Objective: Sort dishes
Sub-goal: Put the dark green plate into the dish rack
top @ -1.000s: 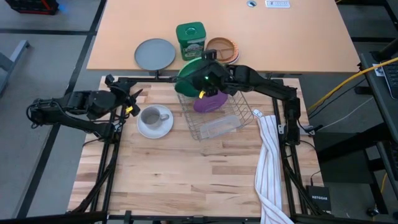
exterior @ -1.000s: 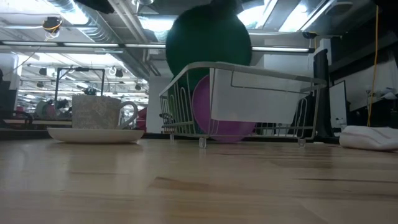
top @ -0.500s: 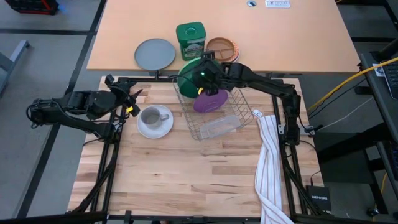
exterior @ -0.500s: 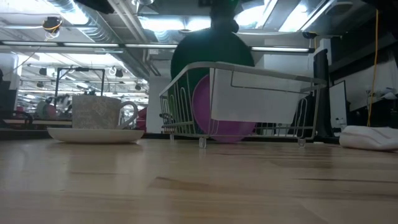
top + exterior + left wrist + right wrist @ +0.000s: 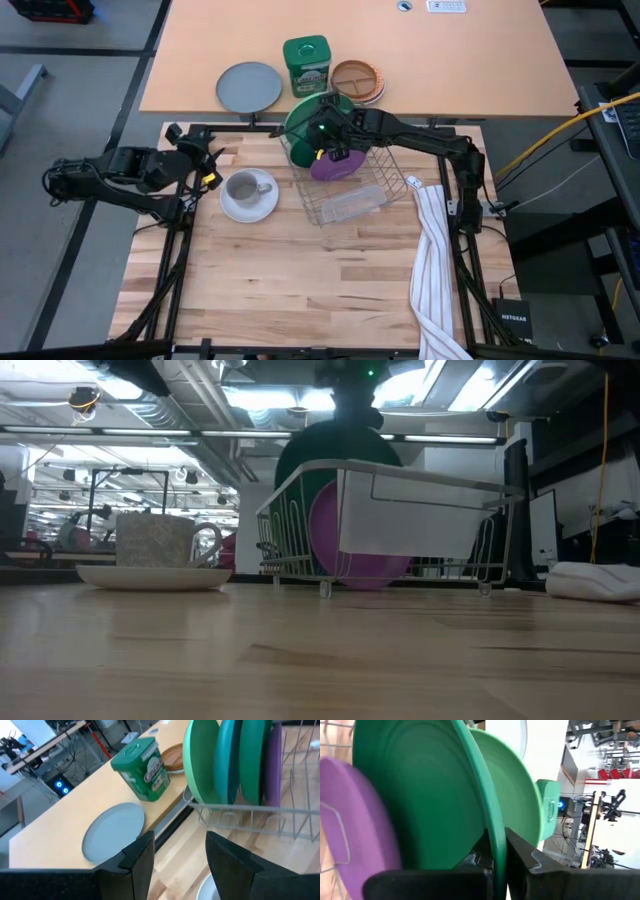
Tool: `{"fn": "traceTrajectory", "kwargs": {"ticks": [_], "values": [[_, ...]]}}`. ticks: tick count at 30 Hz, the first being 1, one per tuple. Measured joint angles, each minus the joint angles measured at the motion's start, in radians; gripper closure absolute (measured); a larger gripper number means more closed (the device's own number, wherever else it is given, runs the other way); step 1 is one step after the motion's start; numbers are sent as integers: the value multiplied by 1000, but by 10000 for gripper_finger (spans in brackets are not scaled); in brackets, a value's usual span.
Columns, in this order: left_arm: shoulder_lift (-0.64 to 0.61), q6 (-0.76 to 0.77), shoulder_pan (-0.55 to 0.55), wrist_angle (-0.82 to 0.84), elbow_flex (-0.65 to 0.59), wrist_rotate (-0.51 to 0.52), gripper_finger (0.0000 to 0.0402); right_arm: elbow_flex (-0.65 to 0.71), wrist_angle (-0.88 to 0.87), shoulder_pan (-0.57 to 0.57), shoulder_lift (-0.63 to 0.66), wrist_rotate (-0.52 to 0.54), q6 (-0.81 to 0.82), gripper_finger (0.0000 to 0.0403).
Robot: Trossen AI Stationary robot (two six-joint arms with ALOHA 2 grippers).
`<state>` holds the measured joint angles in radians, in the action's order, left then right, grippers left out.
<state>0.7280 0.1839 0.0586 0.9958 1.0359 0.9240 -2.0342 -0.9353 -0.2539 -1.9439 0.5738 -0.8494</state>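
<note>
While the mug (image 5: 241, 186) and saucer (image 5: 249, 201) wait on the wooden table (image 5: 300, 290) by the idle, parted left gripper (image 5: 207, 166), the right gripper (image 5: 322, 138), pinching a green plate (image 5: 300, 125), has lowered it into the rack (image 5: 345, 185), nearly seated, workshop lights beyond.

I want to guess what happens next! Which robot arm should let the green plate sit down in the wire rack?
The right arm. Its gripper is over the rack, pinching the rim of the dark green plate that stands among the other plates. The left gripper waits open beside the mug, off to the side.
</note>
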Motion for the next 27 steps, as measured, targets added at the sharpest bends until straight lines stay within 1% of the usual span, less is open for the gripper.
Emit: {"fn": "traceTrajectory", "kwargs": {"ticks": [4,8,11,16,27], "values": [[0,47,0,58,0,0,235,3,-5,-1,-6,-11,6,382],[0,94,0,109,0,0,235,3,-8,-5,-7,-65,53,382],[0,108,0,132,0,0,235,3,-10,-5,-13,-71,60,382],[0,107,0,131,0,0,235,3,-11,-3,-21,-77,59,379],[0,108,0,131,0,0,235,3,-9,-2,-21,-103,61,348]]}}
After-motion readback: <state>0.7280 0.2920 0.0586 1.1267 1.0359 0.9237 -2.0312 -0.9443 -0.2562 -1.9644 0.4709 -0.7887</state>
